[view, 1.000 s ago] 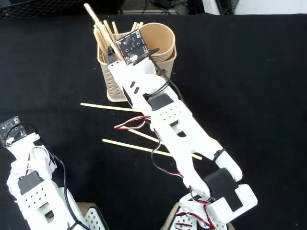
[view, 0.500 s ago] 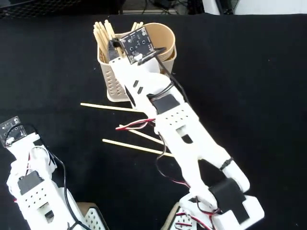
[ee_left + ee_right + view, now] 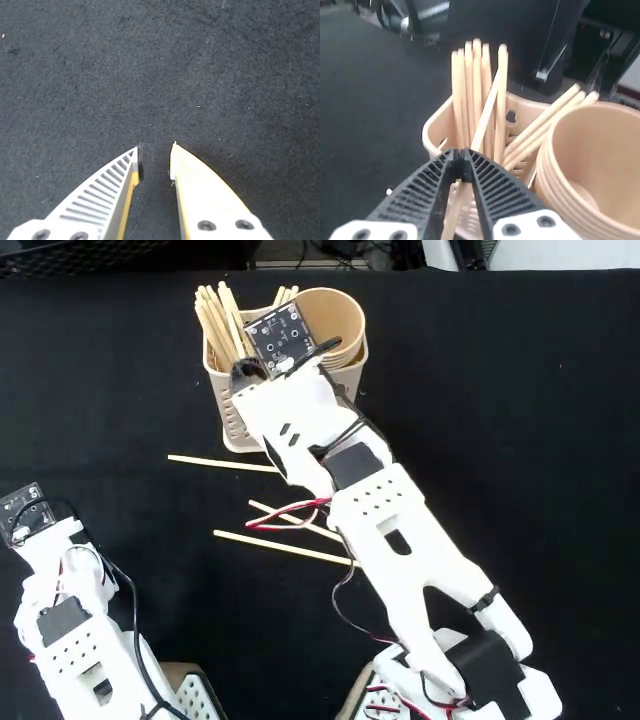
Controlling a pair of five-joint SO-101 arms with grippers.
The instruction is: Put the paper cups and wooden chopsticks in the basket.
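A beige basket (image 3: 236, 426) stands at the table's far side, with a stack of paper cups (image 3: 335, 320) and several wooden chopsticks (image 3: 212, 312) upright in it. My right gripper (image 3: 246, 370) hangs over the basket's near rim. Its black fingers (image 3: 492, 192) are shut on nothing, just in front of a tilted chopstick (image 3: 487, 112) that leans among the others. The cups (image 3: 590, 160) sit just beside it in the basket (image 3: 432, 132). Three loose chopsticks lie on the cloth: one (image 3: 220, 463) near the basket, a longer one (image 3: 280, 547) closer to me, and a short-looking one (image 3: 292, 521) partly under the arm. My left gripper (image 3: 155, 148) is low at the near left, slightly open over bare cloth.
The black cloth (image 3: 520, 420) covers the whole table, with open room on the right and at the far left. The right arm (image 3: 390, 530) lies diagonally across the middle, above the loose chopsticks. The left arm (image 3: 60, 620) sits at the near left corner.
The right gripper lowered the raised chopstick into the basket among the others, then drew back slightly toward me. The left arm has not moved.
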